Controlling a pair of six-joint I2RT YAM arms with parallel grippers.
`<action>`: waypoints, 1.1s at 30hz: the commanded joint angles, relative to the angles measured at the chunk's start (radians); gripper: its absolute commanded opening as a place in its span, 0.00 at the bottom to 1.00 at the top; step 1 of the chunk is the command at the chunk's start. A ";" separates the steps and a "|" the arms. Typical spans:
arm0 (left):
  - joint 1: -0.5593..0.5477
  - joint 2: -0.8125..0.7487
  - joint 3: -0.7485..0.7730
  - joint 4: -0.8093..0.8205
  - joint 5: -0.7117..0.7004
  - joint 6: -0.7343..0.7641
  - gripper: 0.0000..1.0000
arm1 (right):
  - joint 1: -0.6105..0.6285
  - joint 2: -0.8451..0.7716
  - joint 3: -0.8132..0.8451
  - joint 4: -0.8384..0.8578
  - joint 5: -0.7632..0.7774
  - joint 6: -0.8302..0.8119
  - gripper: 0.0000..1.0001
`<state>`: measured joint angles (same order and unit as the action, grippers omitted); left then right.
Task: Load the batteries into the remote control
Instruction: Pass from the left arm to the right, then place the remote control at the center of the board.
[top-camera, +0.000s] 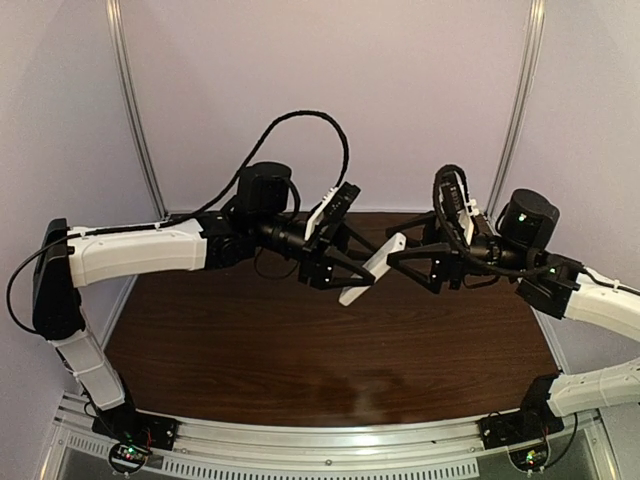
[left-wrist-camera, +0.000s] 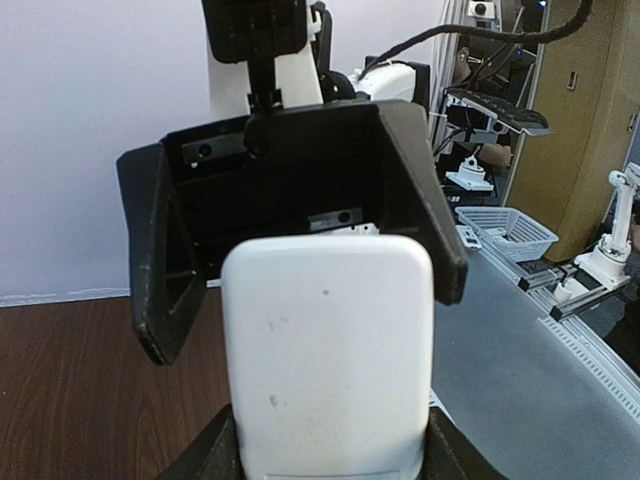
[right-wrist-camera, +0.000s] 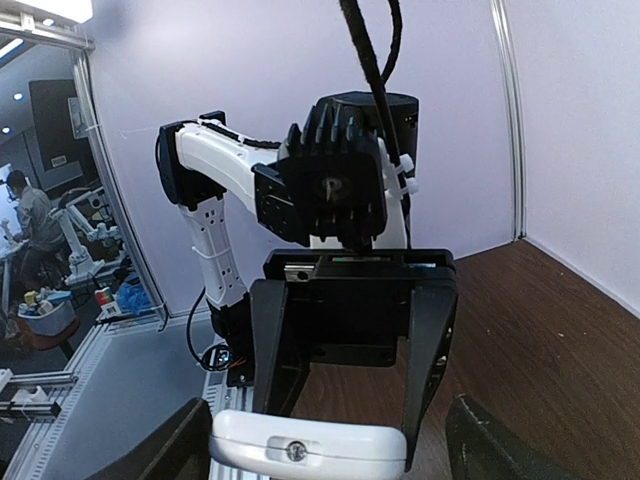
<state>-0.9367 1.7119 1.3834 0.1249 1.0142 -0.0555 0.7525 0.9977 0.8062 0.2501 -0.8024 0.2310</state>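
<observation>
Two grippers meet in mid-air above the brown table (top-camera: 300, 360), with the remote control (top-camera: 372, 268) between them.

Top view: the remote control is a white slab held clear of the table top. It is tilted, with one end pointing down toward the near side and the other end up toward the right arm. The left gripper (top-camera: 350, 268) grasps it. The right gripper (top-camera: 400, 256) faces it from the opposite side, and the two grippers are nearly tip to tip.

Left wrist view: the plain white back of the remote control (left-wrist-camera: 328, 350) fills the foreground. Its long edges sit between the left gripper's two dark fingers (left-wrist-camera: 215, 450) at the bottom of the frame. These jaws are clamped on the slab, spread only as wide as the slab itself, with no gap visible on either side. Beyond it, the right gripper's fingers (left-wrist-camera: 155, 270) stand wide, one on each side of the far end.

Right wrist view: the narrow end face of the remote control (right-wrist-camera: 310, 450) carries a small round lens (right-wrist-camera: 296, 451). It lies between the right gripper's fingers (right-wrist-camera: 500, 440). Those jaws are spread wide and grip nothing, and a gap shows between the slab and the finger at the right of the frame. On the other side, contact cannot be told. Behind, the left gripper's fingers (right-wrist-camera: 275, 350) bracket the remote control on both sides.
</observation>
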 joint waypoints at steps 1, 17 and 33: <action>0.007 -0.029 -0.021 0.135 0.031 -0.065 0.30 | 0.031 0.012 0.036 -0.006 0.049 -0.029 0.76; 0.007 -0.030 -0.053 0.196 -0.042 -0.098 0.42 | 0.053 0.007 0.039 -0.021 0.128 -0.030 0.36; 0.201 -0.283 -0.293 0.085 -0.343 -0.143 0.97 | 0.036 0.209 0.289 -0.628 0.410 -0.076 0.12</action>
<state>-0.7593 1.4883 1.1427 0.2352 0.8124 -0.1806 0.7944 1.1255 1.0084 -0.1265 -0.5182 0.1780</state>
